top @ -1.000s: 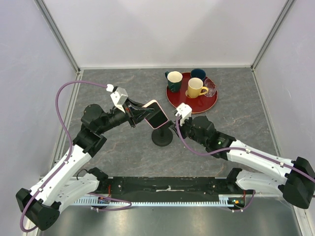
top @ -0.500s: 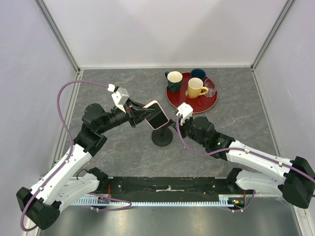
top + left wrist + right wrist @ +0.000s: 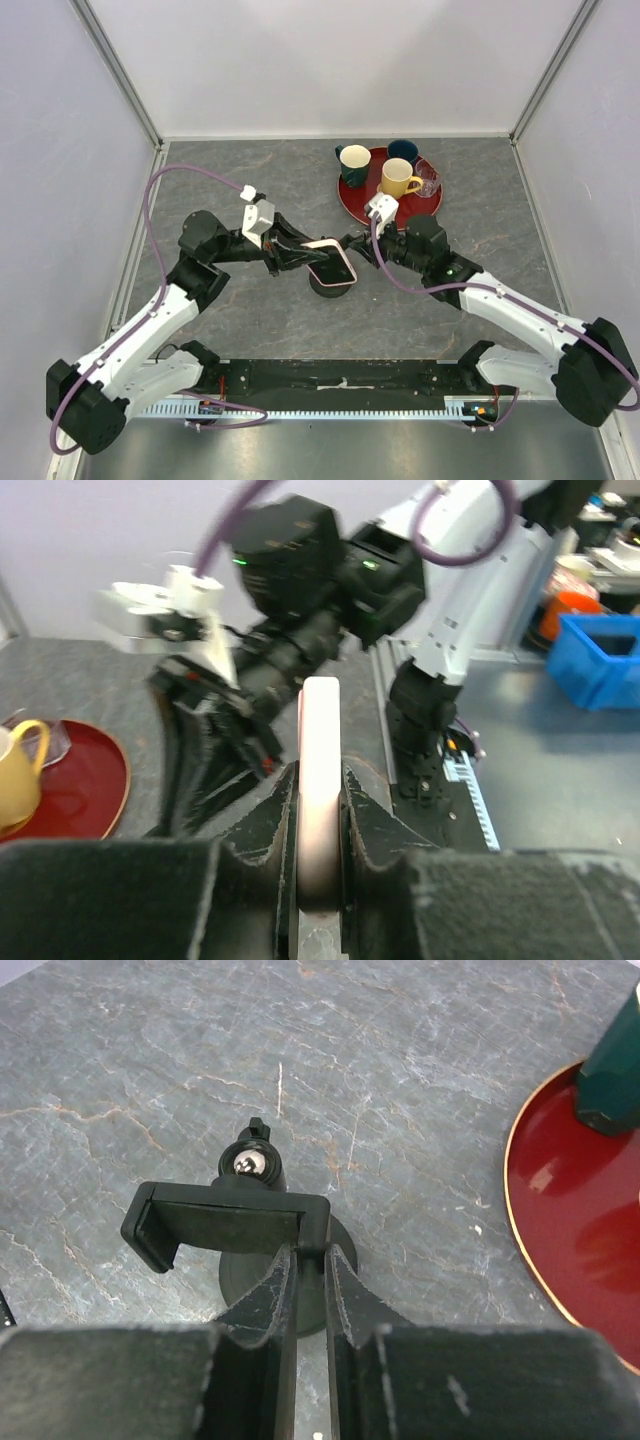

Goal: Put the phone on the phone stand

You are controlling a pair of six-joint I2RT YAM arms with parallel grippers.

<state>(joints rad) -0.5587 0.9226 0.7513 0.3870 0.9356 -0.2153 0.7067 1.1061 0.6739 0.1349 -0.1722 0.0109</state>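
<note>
While the left gripper [image 3: 320,792] is clenching the phone [image 3: 331,262] edge-on between its fingers, holding it tilted over the phone stand [image 3: 215,1222] at mid-table, the right gripper [image 3: 308,1260] is pinching that stand's clamp bracket, near the red tray [image 3: 395,213].

The phone [image 3: 331,262], with a black screen and a pale pink edge, hangs above the surface [image 3: 420,1110], screen up and a little tilted, just over the phone stand [image 3: 222,1222]. This black stand has its round base on the surface.
</note>
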